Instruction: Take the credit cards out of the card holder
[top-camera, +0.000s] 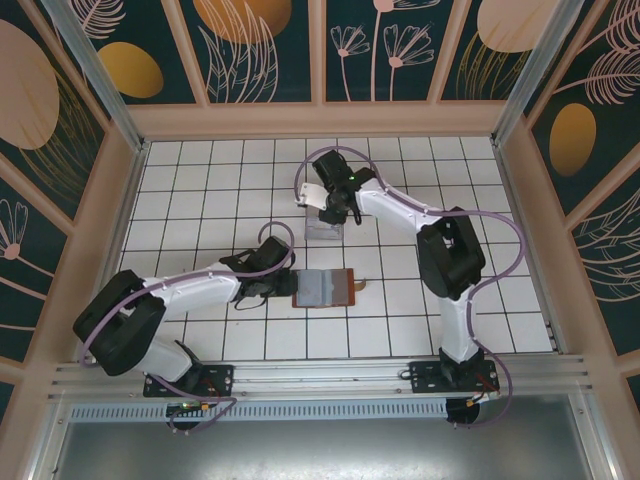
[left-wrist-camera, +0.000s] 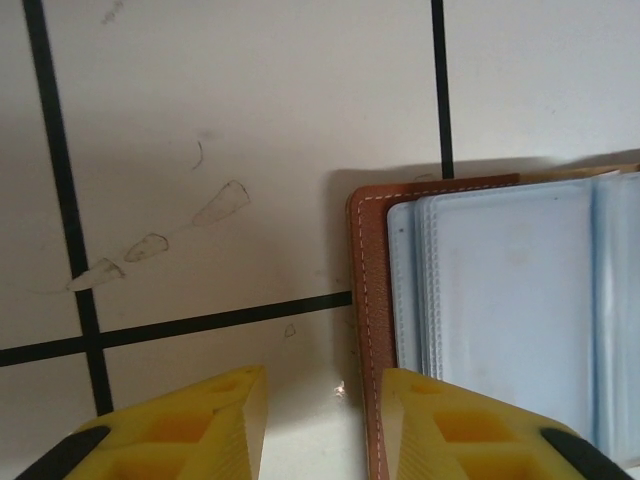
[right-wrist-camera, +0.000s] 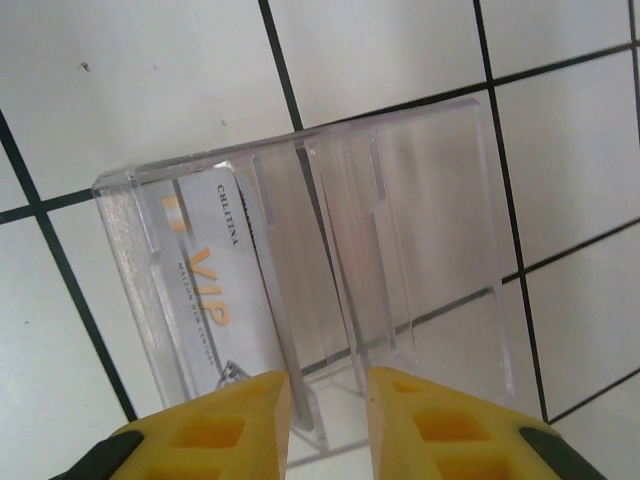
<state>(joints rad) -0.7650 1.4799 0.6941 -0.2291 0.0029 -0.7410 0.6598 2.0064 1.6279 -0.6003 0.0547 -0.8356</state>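
The card holder (top-camera: 322, 288) lies open on the tiled floor, brown leather outside and pale blue-grey sleeves (left-wrist-camera: 500, 290) facing up. My left gripper (top-camera: 285, 290) is at its left edge, jaws a little apart. The stitched leather border (left-wrist-camera: 365, 280) runs into the gap of the left gripper (left-wrist-camera: 325, 415), and one fingertip (left-wrist-camera: 470, 430) rests over the sleeves. One credit card (right-wrist-camera: 210, 280), pale with orange "VIP" lettering, stands in the left slot of a clear tray (right-wrist-camera: 420, 200). My right gripper (right-wrist-camera: 330, 410) hangs over that tray's near edge, open with nothing clamped. Whether the sleeves hold cards I cannot tell.
The clear plastic tray (top-camera: 322, 232) stands just behind the card holder under the right gripper (top-camera: 328, 215). The holder's small brown tab (top-camera: 358, 285) sticks out to the right. Low walls ring the white tiled floor (top-camera: 200, 180), which lies bare at the back left.
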